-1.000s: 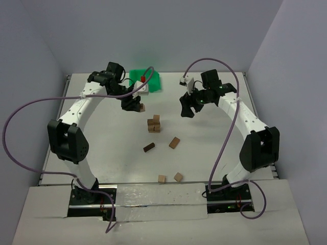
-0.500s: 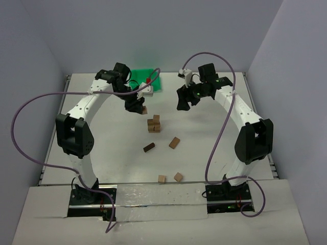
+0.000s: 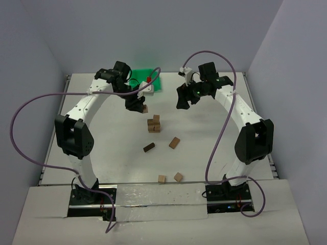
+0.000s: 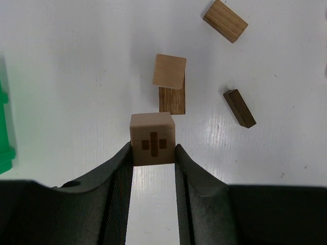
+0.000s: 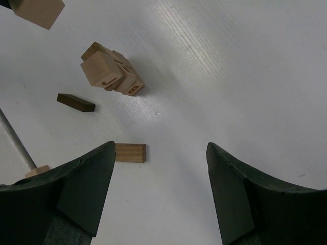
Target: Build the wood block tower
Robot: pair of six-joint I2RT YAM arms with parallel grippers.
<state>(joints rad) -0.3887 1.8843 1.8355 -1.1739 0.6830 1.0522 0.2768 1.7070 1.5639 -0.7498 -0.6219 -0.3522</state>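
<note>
Your left gripper [image 4: 153,150] is clamping a tan cube [image 4: 152,133] near the wood block tower [image 3: 154,124], while your right gripper [image 5: 161,153] is hovering with jaws spread, holding nothing.

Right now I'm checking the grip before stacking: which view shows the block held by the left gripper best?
Left wrist: the cross-marked block sits centred, pinched between the left gripper's fingers. Top external shows only a tan sliver under the gripper; right wrist catches just one corner at its top-left edge.
</note>
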